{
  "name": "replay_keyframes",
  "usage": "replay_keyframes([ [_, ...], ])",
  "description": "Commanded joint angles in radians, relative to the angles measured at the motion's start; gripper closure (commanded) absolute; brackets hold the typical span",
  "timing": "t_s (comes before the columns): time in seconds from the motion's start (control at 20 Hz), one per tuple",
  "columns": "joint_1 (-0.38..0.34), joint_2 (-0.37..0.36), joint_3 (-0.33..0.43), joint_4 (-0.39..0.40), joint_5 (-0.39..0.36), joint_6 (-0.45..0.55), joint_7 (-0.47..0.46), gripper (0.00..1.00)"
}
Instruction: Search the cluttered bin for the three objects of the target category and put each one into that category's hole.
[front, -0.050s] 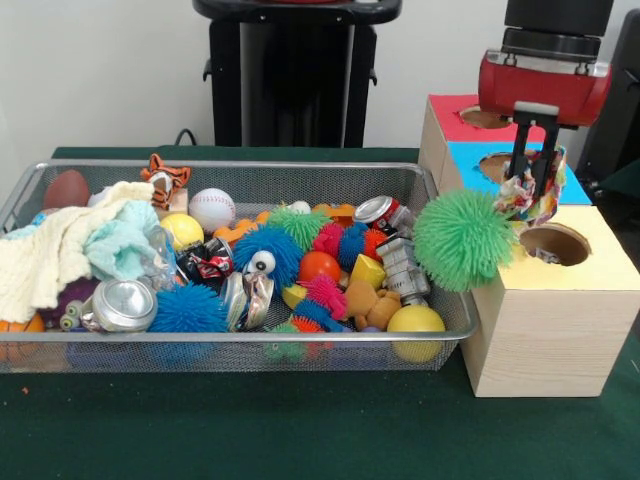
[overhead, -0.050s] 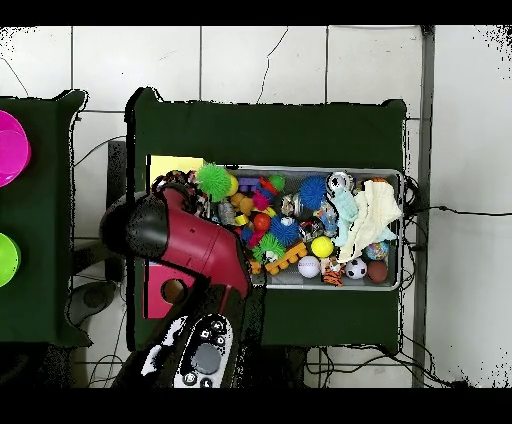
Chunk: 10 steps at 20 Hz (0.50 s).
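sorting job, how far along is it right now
Done: a small light-coloured item can be seen inside the yellow-topped box. In hand: the gripper hangs over the yellow-topped box, shut on a crumpled colourful wrapper just above its hole. Left: releasing it, then more searching in the wire bin, full of spiky balls, crushed cans and cloth.

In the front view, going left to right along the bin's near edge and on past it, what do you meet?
Crushed silver can → blue spiky ball → yellow ball → yellow-topped wooden box.
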Motion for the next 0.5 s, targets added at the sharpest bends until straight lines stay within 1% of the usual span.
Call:
replay_keyframes([
  [0.05,-0.039,0.067,0.13,0.006,0.064,-0.097,0.295,1.0],
  [0.3,-0.091,0.076,0.207,0.041,0.055,-0.191,0.27,1.0],
  [0.5,-0.106,0.088,0.229,0.055,0.047,-0.24,0.281,1.0],
])
